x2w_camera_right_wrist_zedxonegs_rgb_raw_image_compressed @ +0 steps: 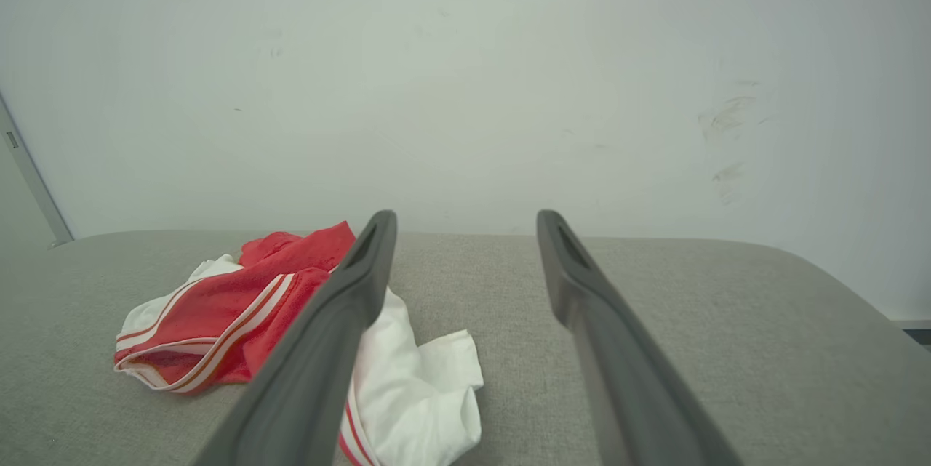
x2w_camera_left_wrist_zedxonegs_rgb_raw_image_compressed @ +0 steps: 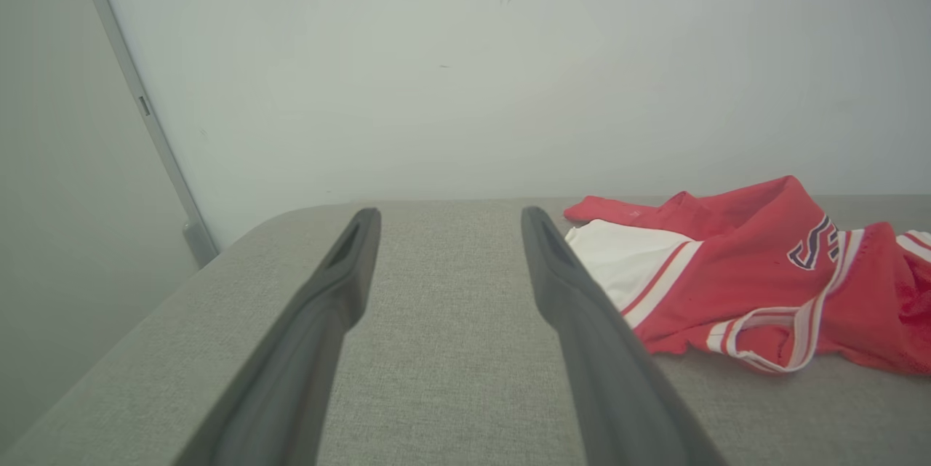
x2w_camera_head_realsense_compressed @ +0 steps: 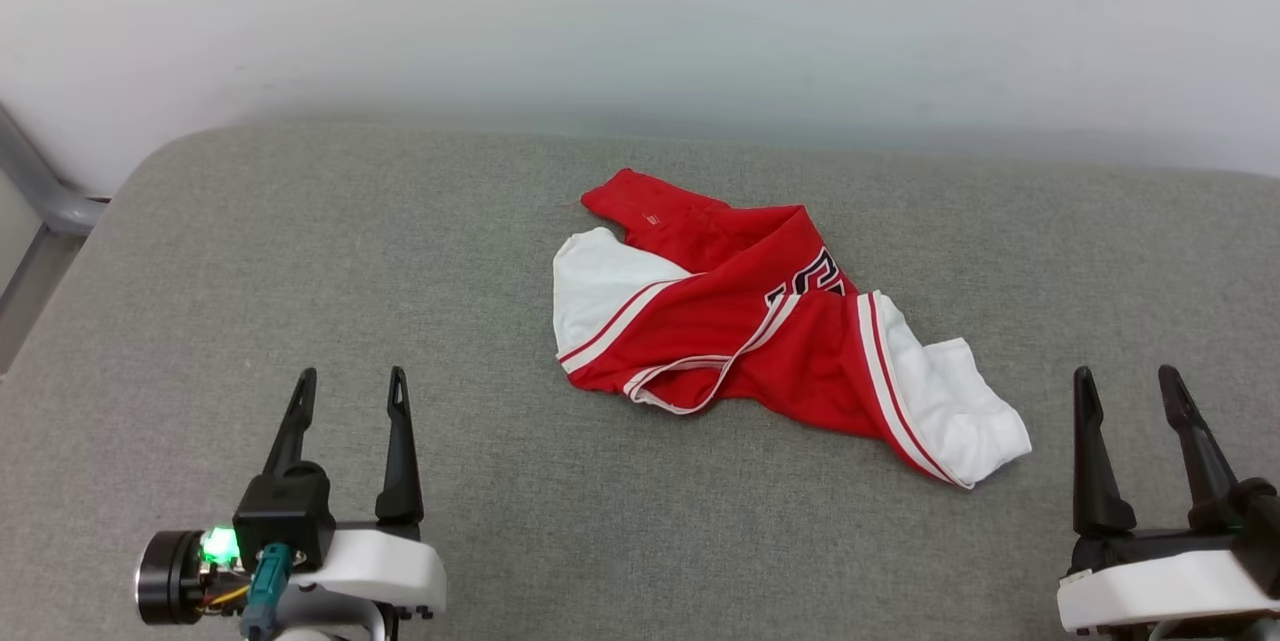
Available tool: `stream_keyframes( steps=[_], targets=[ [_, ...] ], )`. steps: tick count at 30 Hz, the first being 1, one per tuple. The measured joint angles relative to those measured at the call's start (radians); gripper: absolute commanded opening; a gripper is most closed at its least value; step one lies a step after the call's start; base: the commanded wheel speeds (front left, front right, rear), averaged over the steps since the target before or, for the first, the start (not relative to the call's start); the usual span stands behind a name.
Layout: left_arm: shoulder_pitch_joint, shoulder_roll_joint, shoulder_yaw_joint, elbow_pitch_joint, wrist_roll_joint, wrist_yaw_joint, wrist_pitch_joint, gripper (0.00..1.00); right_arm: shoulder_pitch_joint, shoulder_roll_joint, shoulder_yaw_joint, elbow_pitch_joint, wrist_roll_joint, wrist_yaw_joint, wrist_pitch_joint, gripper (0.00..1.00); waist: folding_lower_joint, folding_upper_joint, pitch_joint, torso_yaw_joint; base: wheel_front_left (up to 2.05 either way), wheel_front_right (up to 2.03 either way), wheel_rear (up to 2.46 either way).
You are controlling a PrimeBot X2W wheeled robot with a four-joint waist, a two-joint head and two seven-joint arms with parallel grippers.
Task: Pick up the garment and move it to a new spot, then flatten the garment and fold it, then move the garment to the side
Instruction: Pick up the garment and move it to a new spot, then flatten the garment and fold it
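Your left gripper [x2w_camera_head_realsense_compressed: 352, 377] and right gripper [x2w_camera_head_realsense_compressed: 1126, 377] hold jaws open; grabbing stacked layers of the crumpled garment [x2w_camera_head_realsense_compressed: 760, 326] risks bunching.

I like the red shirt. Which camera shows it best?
The head view: the whole garment shows from above, both sleeves included. The left wrist view cuts off one end; in the right wrist view a finger covers part.

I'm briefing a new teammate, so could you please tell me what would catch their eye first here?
A crumpled red jersey with white sleeves lies in the middle of the grey pad, and part of its black lettering shows. The left gripper and right gripper stand open at the near corners, both apart from it.
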Motion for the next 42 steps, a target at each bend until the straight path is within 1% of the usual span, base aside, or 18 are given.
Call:
stream_keyframes(
  steps=[5, 9, 15, 18, 26, 32, 40, 42],
  targets=[
    [0.041, -0.050, 0.051, 0.007, 0.057, -0.052, 0.000, 1.00, 0.021, 0.000, 0.007, 0.009, 0.006, 0.000, 0.000, 1.00, 0.0000, 0.0000, -0.018, -0.005, 0.00, 0.00, 0.00],
    [0.062, -0.077, 0.081, 0.010, 0.093, -0.094, 0.000, 1.00, 0.026, 0.000, 0.013, 0.015, 0.007, 0.000, 0.000, 1.00, 0.0000, 0.0000, -0.028, -0.011, 0.00, 0.00, 0.00],
    [0.093, -0.113, 0.111, 0.021, 0.136, -0.138, 0.000, 1.00, 0.036, 0.000, 0.019, 0.026, 0.016, 0.000, 0.000, 1.00, 0.0000, 0.0000, -0.037, -0.019, 0.00, 0.00, 0.00],
    [0.105, -0.119, 0.126, 0.026, 0.153, -0.158, 0.000, 1.00, 0.041, 0.000, 0.021, 0.030, 0.018, 0.000, 0.000, 1.00, 0.0001, 0.0000, -0.038, -0.021, 0.00, 0.00, 0.00],
    [0.117, -0.141, 0.151, 0.039, 0.188, -0.193, 0.000, 1.00, 0.048, 0.000, 0.021, 0.042, 0.024, 0.000, 0.000, 1.00, 0.0001, 0.0000, -0.040, -0.020, 0.00, 0.00, 0.00],
    [0.122, -0.154, 0.160, 0.048, 0.203, -0.210, 0.000, 1.00, 0.051, 0.000, 0.021, 0.049, 0.025, 0.000, 0.000, 1.00, 0.0000, 0.0000, -0.040, -0.017, 0.00, 0.00, 0.00],
    [0.123, -0.165, 0.178, 0.057, 0.218, -0.221, 0.000, 1.00, 0.046, 0.000, 0.016, 0.048, 0.021, 0.000, 0.000, 1.00, 0.0001, 0.0000, -0.037, -0.015, 0.00, 0.00, 0.00],
    [0.123, -0.172, 0.181, 0.057, 0.221, -0.224, 0.000, 1.00, 0.018, 0.000, 0.007, 0.016, -0.008, 0.000, 0.000, 1.00, 0.0000, 0.0000, -0.031, -0.014, 0.00, 0.00, 0.00]
  ],
)
